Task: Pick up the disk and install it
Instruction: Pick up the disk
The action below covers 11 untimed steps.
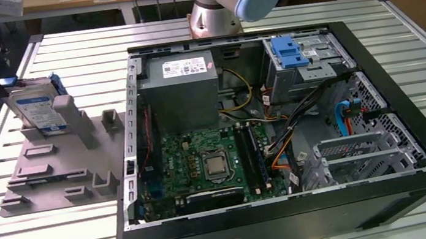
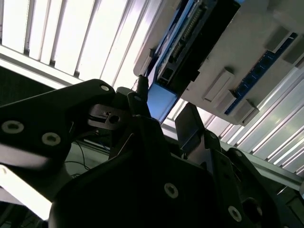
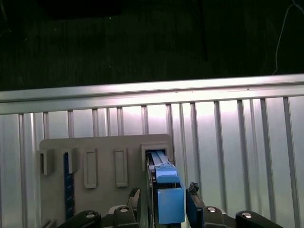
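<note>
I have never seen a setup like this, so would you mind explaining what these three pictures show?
It is a single robot arm working on a slatted metal table. The exterior view looks over the whole scene: an open computer case and, to the exterior view's left, a grey holder with the disk standing upright in it. The two wrist views come from cameras riding on the arm. In the first wrist view the gripper straddles the disk's blue frame. Its fingers look open, with small gaps either side, so nothing seems to be held yet.
</note>
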Motion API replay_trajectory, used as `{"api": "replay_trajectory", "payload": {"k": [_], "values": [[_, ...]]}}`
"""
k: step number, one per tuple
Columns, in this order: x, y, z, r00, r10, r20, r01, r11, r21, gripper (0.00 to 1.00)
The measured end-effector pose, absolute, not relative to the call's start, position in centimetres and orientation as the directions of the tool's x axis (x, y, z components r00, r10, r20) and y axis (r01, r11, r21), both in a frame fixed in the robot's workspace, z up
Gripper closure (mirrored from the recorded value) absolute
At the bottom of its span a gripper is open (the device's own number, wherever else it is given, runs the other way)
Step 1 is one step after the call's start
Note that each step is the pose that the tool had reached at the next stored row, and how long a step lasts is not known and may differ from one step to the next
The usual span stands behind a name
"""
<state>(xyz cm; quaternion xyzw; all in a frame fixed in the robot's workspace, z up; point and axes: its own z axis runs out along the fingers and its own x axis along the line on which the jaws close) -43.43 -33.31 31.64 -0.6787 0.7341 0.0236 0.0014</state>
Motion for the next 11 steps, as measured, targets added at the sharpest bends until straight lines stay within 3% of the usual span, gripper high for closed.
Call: {"api": "replay_trajectory", "payload": {"k": [11], "values": [[-43.4, -33.1, 30.1, -0.079, -0.996, -0.034, -0.996, 0.078, 0.033, 0.5]]}}
